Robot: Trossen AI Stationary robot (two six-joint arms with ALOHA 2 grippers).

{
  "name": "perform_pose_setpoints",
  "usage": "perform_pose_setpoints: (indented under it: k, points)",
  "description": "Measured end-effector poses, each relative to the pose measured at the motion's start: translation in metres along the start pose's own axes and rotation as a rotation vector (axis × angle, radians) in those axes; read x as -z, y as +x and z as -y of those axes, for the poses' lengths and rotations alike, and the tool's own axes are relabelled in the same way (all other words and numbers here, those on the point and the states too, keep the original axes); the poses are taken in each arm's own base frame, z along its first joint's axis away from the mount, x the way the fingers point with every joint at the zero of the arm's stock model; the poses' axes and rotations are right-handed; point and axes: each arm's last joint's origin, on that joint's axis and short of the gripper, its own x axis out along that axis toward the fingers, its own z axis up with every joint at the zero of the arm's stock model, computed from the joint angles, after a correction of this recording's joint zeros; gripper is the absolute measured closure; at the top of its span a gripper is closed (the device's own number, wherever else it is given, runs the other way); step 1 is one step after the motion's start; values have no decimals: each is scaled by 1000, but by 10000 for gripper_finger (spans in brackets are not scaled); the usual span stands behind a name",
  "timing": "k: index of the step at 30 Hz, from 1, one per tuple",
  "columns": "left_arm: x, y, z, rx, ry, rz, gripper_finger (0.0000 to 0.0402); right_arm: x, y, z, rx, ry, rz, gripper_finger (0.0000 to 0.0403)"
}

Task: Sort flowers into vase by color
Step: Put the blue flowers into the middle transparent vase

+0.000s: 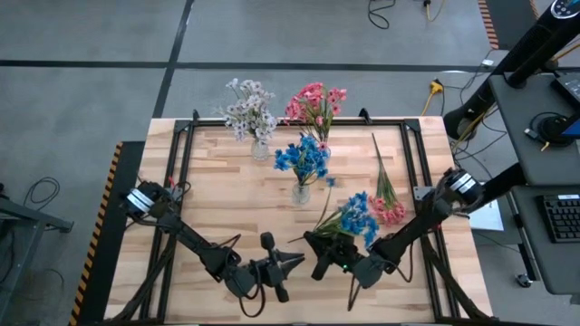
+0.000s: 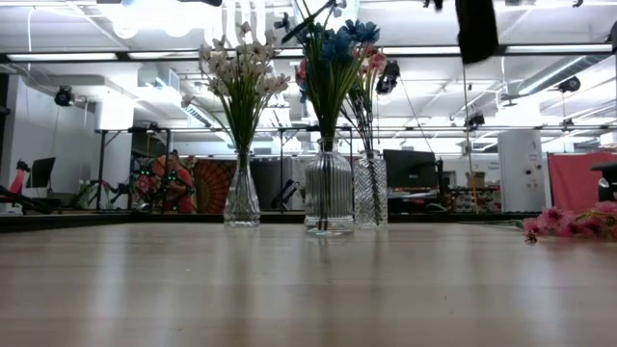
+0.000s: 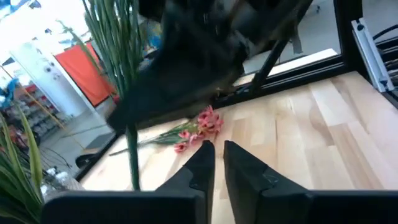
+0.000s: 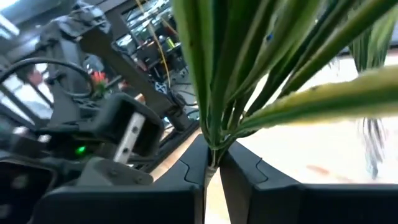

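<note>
Since the right tool is clenched on the stem end of the blue spray at the near edge of the bench, the spray's long axis runs from that tool away and to the robot's right — blossoms at the far end, stem end at the jaws; the left tool waits just beside it, clenched on nothing. A pink spray lies just beyond, blossoms near, stem pointing away. Farther off stands the blue vase — probably the target; the white vase and pink vase stand beyond.
</note>
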Motion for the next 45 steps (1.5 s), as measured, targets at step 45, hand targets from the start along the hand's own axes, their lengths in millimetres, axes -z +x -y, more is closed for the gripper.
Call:
perform_pose_setpoints:
  k: [45]
  points:
    - [93, -8, -138, 150, -277, 109, 368, -110, 43, 68, -504, -988, -432, 381]
